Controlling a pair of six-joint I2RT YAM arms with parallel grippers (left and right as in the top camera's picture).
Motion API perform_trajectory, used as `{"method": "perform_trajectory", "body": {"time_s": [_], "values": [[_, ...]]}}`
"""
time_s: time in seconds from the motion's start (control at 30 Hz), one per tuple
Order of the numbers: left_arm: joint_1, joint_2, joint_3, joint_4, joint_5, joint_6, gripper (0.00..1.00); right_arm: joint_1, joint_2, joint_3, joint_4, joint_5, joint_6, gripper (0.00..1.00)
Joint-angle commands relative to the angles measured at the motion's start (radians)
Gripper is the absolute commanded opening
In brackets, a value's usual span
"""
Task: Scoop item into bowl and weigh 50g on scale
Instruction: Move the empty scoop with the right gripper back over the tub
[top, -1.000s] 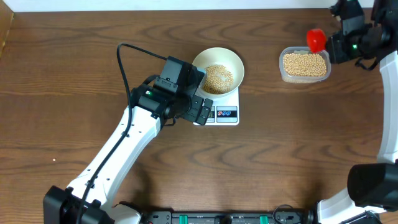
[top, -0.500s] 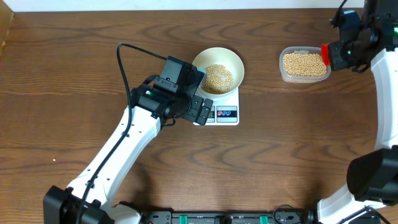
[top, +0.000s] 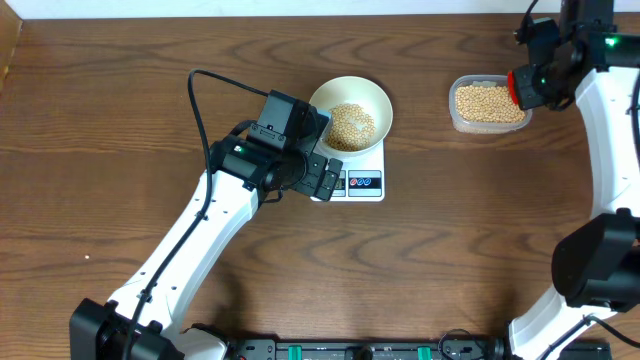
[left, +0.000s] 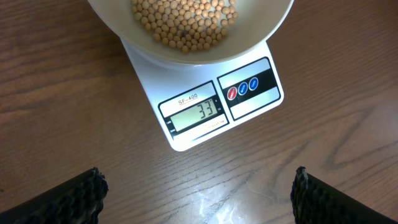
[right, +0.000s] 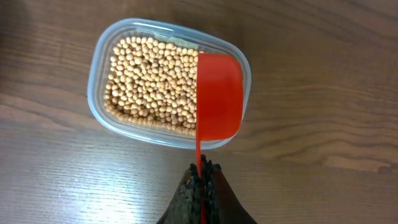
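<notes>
Soybeans (top: 351, 125), one heap in a cream bowl (top: 376, 96) standing on a white digital scale (top: 366, 192); LCD (left: 198, 114) reads 33.
Scale: model mark SF-400, one red and two blue round buttons (left: 243, 88) right of the display, set on a brown wooden table (top: 450, 250). Left gripper (left: 199, 186): jaws wide apart, holding nothing, hanging above the table just in front of the scale. Further stock of beans: clear plastic tub (right: 94, 93), well apart to the scale's right, nearly full. Red scoop (right: 217, 93): over the tub's right end, thin handle clamped between the closed fingers of the right gripper (right: 202, 180).
</notes>
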Motion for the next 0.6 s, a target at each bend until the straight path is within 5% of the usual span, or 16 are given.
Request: {"method": "perform_trajectory", "body": {"time_s": [0.0, 0.57], "values": [[0.001, 0.01, -0.01, 0.0, -0.013, 0.002, 0.96, 0.018, 0.028, -0.003, 0.002, 0.053, 0.016, 0.01], [0.001, 0.01, -0.01, 0.0, -0.013, 0.002, 0.96, 0.043, 0.08, -0.005, 0.011, 0.153, 0.053, 0.01]]}}
